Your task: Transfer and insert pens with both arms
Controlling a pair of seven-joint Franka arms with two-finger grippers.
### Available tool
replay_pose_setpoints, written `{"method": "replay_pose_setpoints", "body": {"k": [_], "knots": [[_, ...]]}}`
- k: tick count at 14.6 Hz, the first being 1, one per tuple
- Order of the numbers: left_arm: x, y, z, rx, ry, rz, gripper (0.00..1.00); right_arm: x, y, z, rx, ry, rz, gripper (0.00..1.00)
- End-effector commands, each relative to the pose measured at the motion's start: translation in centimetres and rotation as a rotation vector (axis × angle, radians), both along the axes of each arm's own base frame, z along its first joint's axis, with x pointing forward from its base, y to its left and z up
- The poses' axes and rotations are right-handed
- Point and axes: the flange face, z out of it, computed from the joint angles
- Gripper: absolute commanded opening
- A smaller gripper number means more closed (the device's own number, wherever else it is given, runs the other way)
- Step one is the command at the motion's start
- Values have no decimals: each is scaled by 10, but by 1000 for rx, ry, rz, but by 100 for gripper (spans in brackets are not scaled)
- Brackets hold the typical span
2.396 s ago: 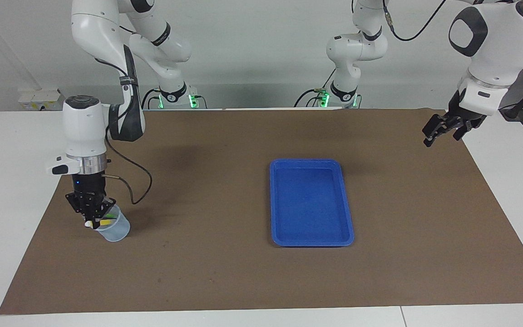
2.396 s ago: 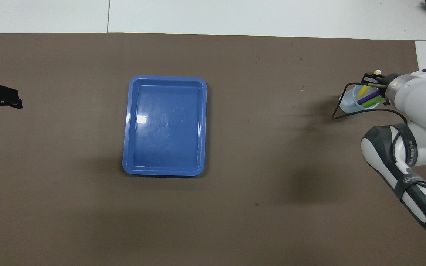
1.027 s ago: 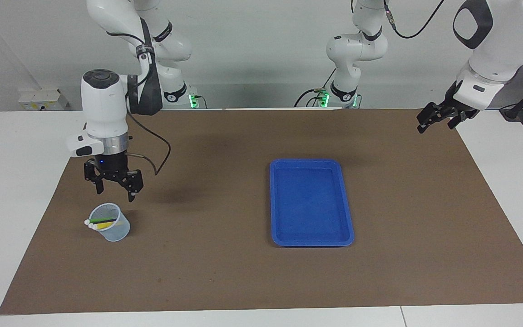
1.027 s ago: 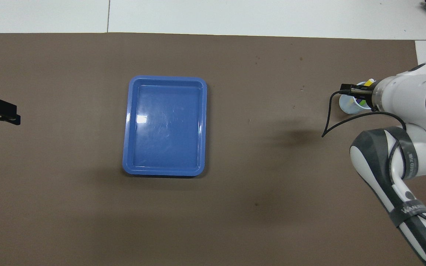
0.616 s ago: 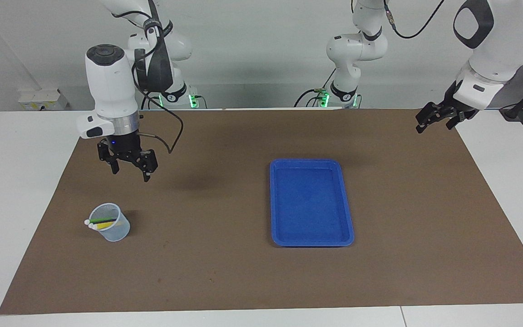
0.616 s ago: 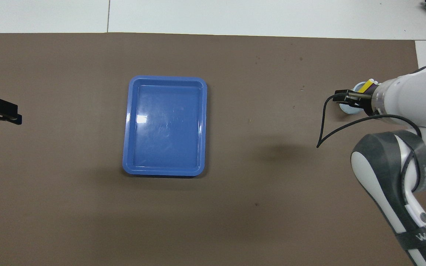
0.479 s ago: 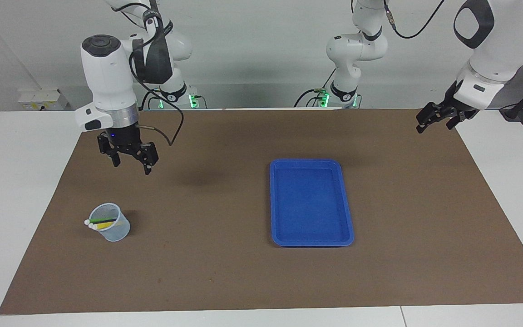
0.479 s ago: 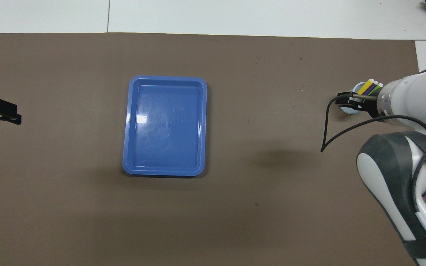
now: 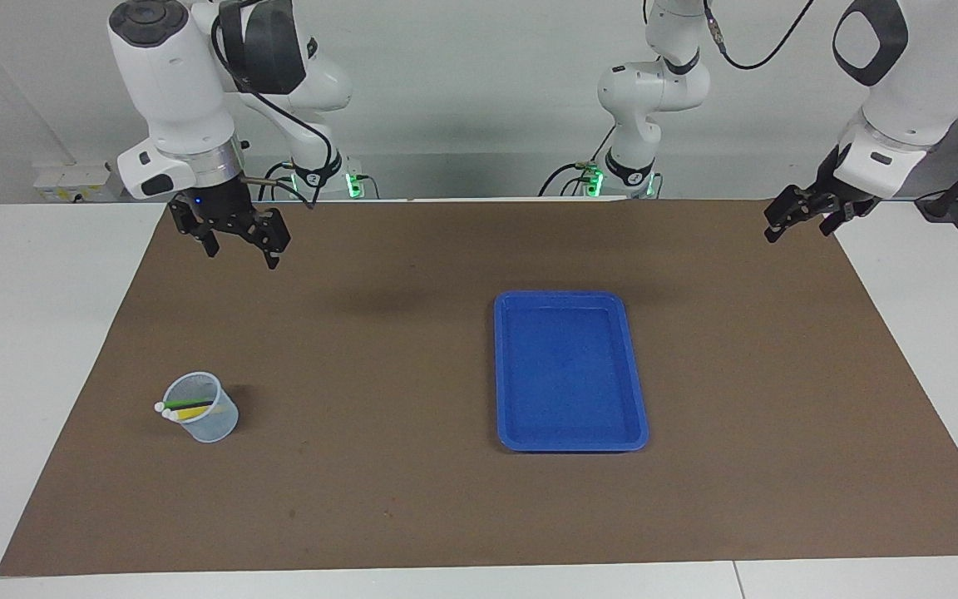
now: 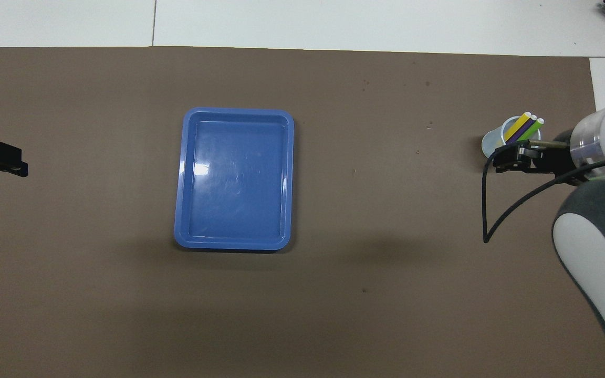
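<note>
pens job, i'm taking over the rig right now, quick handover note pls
Right gripper: open, empty, raised over the mat at the right arm's end, nearer the robots than the cup.
Left gripper: open, empty, waiting over the mat's edge at the left arm's end.
Pens: green, purple and yellow all stand tilted in the clear cup, pale ends over its rim.
Blue tray: holds nothing.
Done: all three pens are in the cup.
Left: nothing visible; both arms only need parking.
</note>
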Motion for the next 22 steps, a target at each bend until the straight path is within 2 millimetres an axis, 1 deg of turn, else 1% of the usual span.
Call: {"method": "replay_pose_setpoints", "body": {"k": [1, 3, 4, 7, 8, 9, 10, 11, 12, 13, 15, 17, 18, 21, 22], "knots": [[-2, 3, 7, -15, -19, -6, 100, -6, -3, 25, 28, 46, 39, 100], [-2, 5, 6, -13, -18, -3, 100, -10, -6, 39, 29, 64, 31, 100], [-3, 5, 7, -15, -19, -3, 100, -12, -4, 42, 36, 71, 34, 100], [-2, 5, 6, -13, -19, -3, 100, -17, -6, 49, 43, 94, 31, 100], [-2, 5, 6, -15, -18, -3, 100, -18, -11, 50, 49, 107, 20, 100], [-2, 5, 6, -15, -18, -3, 100, -20, -15, 67, 66, 91, 13, 100], [-3, 5, 7, -13, -19, -5, 100, -21, -18, 73, 70, 98, 7, 100], [-2, 5, 7, -13, -18, -5, 100, -21, -24, 76, 79, 97, -4, 100], [-2, 5, 7, -13, -18, -5, 100, -21, -25, 75, 92, 99, -5, 100], [-2, 5, 7, -13, -19, -5, 100, -20, -19, 74, 95, 100, 6, 100], [-1, 5, 8, -13, -24, -2, 100, -19, -22, 72, 97, 99, -1, 100], [-2, 5, 9, -13, -21, -3, 100, -19, -24, 66, 92, 113, -4, 100], [-2, 5, 11, -11, -27, -3, 100, -19, -22, 63, 90, 119, -2, 100], [-2, 6, 11, -5, -29, -5, 100, -18, -21, 59, 76, 123, 4, 100], [-2, 5, 11, -3, -28, -5, 100, -18, -18, 60, 76, 119, 10, 100]]}}
